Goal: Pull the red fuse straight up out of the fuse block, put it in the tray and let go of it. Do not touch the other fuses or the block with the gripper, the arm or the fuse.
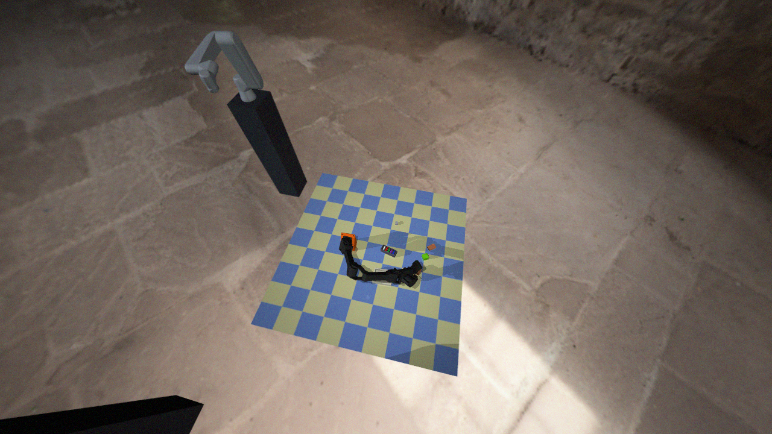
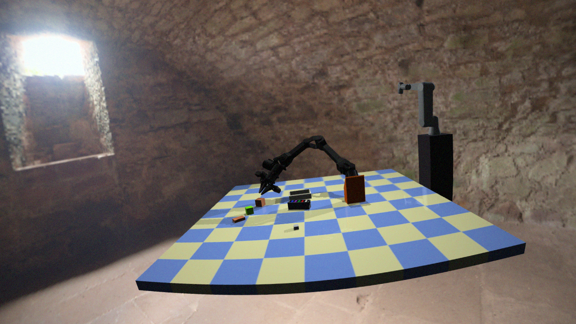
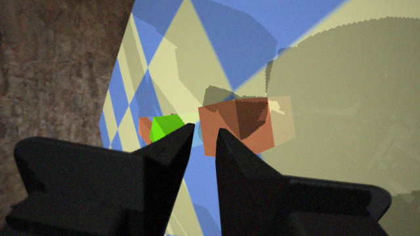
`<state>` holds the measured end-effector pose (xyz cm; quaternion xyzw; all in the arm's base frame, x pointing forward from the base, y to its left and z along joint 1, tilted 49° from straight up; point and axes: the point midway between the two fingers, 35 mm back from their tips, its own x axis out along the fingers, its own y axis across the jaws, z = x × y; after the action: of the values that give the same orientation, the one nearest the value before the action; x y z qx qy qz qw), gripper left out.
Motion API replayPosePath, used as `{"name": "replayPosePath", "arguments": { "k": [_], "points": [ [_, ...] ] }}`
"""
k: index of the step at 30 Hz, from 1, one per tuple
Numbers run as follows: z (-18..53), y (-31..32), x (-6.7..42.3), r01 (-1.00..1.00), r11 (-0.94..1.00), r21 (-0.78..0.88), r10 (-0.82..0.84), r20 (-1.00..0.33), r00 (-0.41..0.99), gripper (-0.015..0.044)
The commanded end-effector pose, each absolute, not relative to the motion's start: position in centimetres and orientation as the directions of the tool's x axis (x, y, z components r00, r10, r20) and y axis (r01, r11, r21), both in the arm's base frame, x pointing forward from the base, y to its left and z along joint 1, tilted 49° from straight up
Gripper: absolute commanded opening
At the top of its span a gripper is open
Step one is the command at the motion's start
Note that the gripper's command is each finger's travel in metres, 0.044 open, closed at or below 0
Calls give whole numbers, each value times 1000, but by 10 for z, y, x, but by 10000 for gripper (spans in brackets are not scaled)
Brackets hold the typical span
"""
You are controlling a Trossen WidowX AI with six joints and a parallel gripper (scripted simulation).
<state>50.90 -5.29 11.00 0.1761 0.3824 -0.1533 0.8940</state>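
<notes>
The black fuse block [image 1: 388, 252] [image 2: 299, 205] stands near the middle of the checkered board, with a row of small coloured fuses on top; the red fuse is too small to pick out. The dark tray [image 2: 299, 193] lies just behind the block, and in the top view the arm mostly hides it. My gripper [image 1: 417, 265] [image 2: 268, 188] [image 3: 205, 132] is slightly open with nothing between the fingers. It hangs off to the side of the block and tray, above a brown cube [image 2: 260, 201] [image 3: 223, 126].
A green cube [image 1: 425, 256] [image 2: 249, 209] [image 3: 165, 126] and a flat brown piece [image 1: 432, 247] [image 2: 238, 219] lie past the brown cube. A tiny black cube [image 2: 295, 227] lies nearer the front. The arm's orange base [image 1: 350, 237] [image 2: 354, 188] and a dark pedestal [image 2: 434, 165] stand behind.
</notes>
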Motion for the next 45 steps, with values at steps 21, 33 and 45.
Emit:
{"name": "replayPosePath", "arguments": {
  "k": [21, 33, 45],
  "points": [
    [-2, 42, 285, -966, 97, -239, -744, -662, 89, 72],
    [-4, 40, 285, -966, 96, -239, -744, -662, 89, 72],
    [-12, 31, 286, -966, 96, -239, -744, -662, 90, 72]
  ]
}}
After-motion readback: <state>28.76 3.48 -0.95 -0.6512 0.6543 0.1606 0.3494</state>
